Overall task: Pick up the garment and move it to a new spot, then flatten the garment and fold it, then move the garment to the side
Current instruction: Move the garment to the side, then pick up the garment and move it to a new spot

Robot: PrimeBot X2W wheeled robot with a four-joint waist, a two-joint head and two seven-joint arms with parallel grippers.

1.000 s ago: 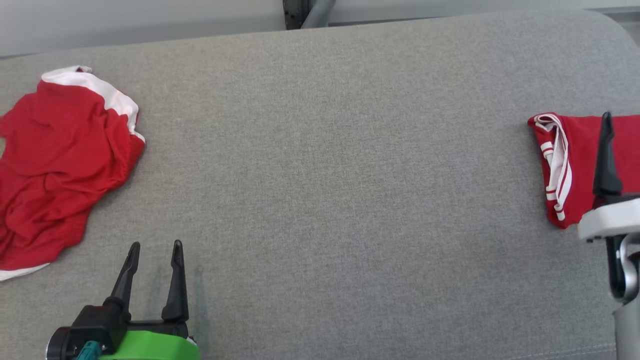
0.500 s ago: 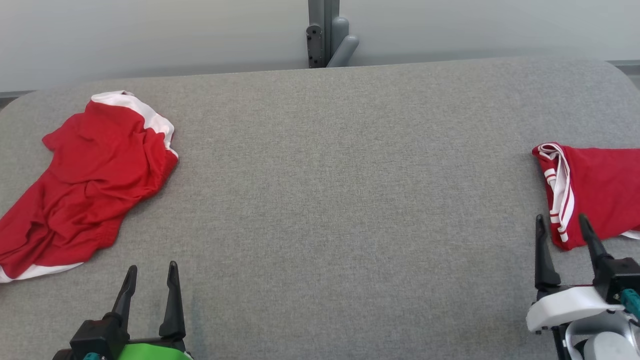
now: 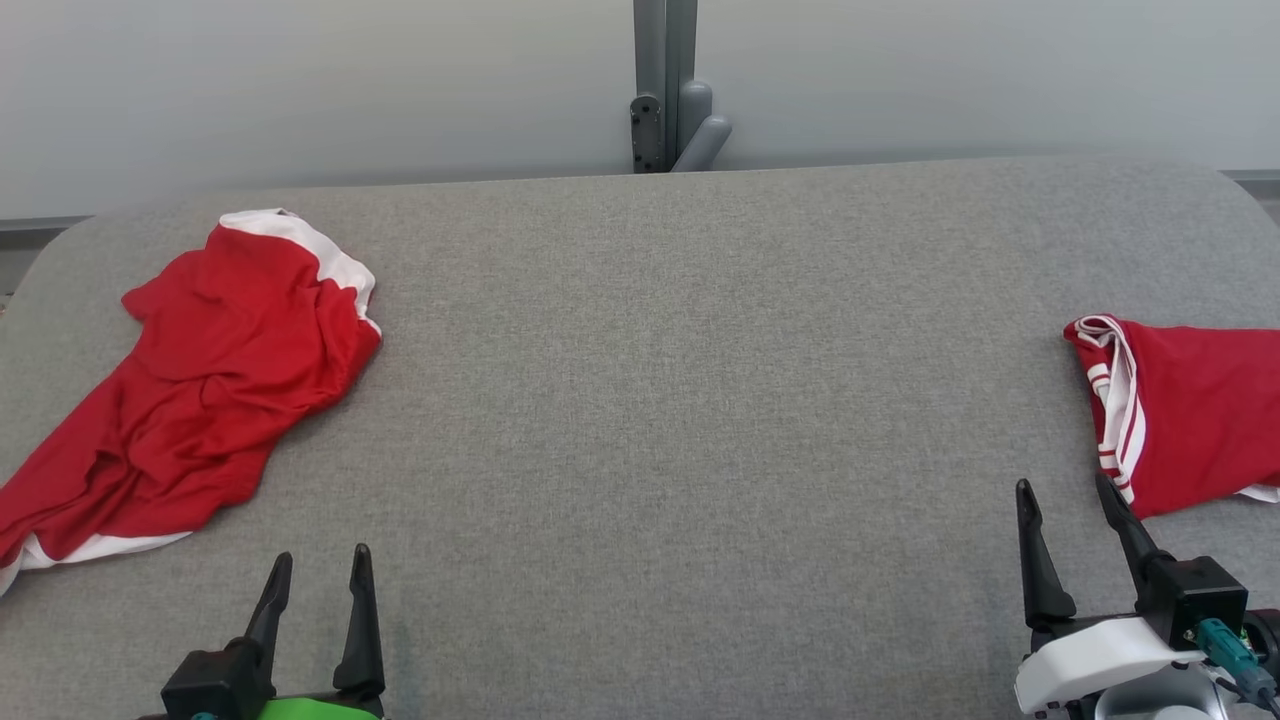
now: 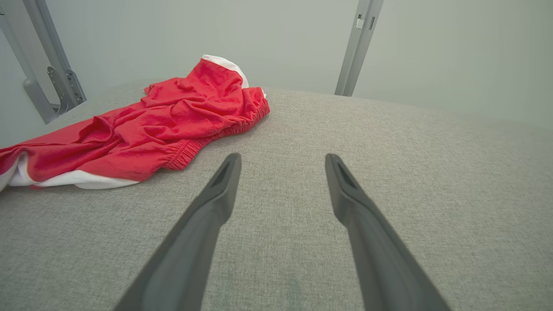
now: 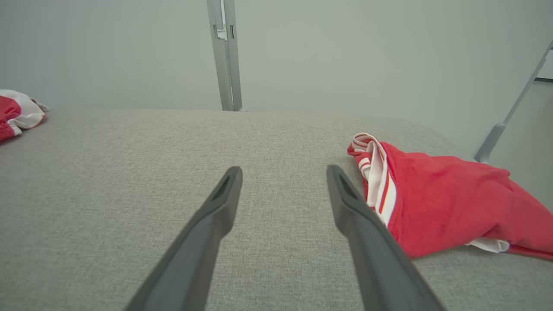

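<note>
right hand [image 3: 1062, 484] drew off the edge-cropped garment [image 3: 1200, 420]; it and left hand [image 3: 322, 553] gape empty.

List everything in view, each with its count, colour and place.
crumpled garment: one, red with white trim, left end of the surface
folded garment: one, red with white stripes, right end of the surface, cut off by the head view's edge
padded surface: one, grey fabric, under both garments
centre post: one, grey metal, behind the surface's far edge
left strut: one, grey metal, past the surface's left end
right strut: one, grey metal, slanted, past the surface's right end
wall: one, pale grey, behind
left gripper: one, dark fingers, open, empty, near left
right gripper: one, dark fingers, open, empty, near right
</note>
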